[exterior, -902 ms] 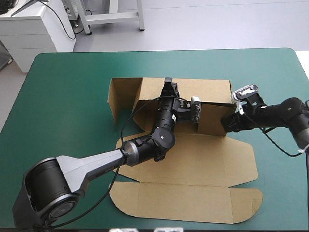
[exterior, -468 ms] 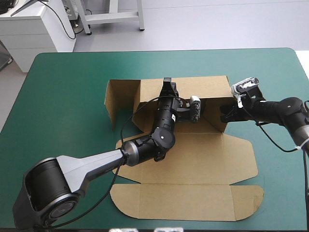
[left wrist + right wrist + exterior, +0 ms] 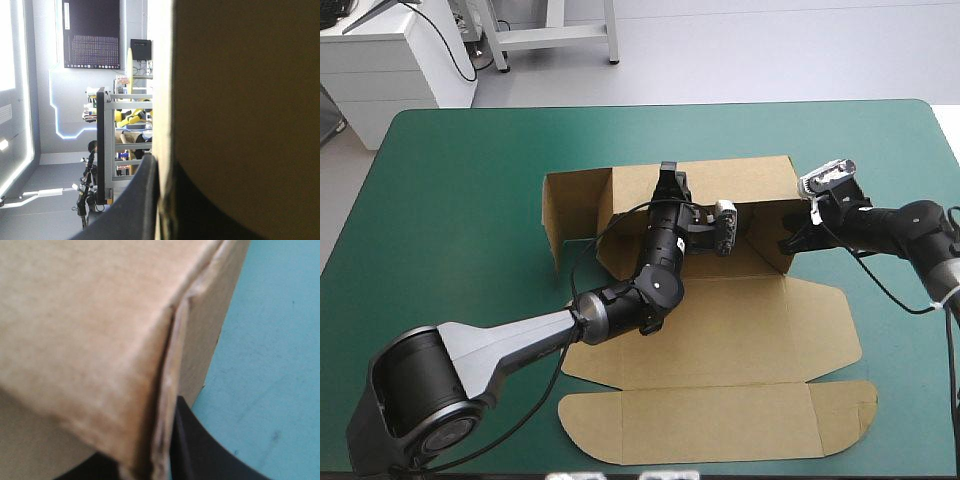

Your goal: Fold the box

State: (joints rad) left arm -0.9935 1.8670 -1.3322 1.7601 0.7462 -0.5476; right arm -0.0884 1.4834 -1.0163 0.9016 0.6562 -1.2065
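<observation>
The brown box (image 3: 720, 330) lies mid-table, its floor and lid flat and its back wall upright. My left gripper (image 3: 668, 183) is shut on the top edge of that back wall. In the left wrist view the board (image 3: 240, 100) fills one side, with my left gripper (image 3: 160, 200) pinching its edge. My right gripper (image 3: 788, 242) is shut on the raised right side wall at the box's far right corner. The right wrist view shows that corner (image 3: 90, 330) close up, its board edge running down between the fingers of my right gripper (image 3: 160, 460).
The left side flap (image 3: 575, 210) stands angled outward from the back wall. The flat lid (image 3: 720, 425) reaches close to the table's near edge. Bare teal-green cover (image 3: 450, 200) lies on the left and beyond the box, and beside the corner (image 3: 270, 365).
My right gripper has closed on the right side wall. The box's floor and lid have slid slightly toward the near edge and right. The left gripper stays put.
</observation>
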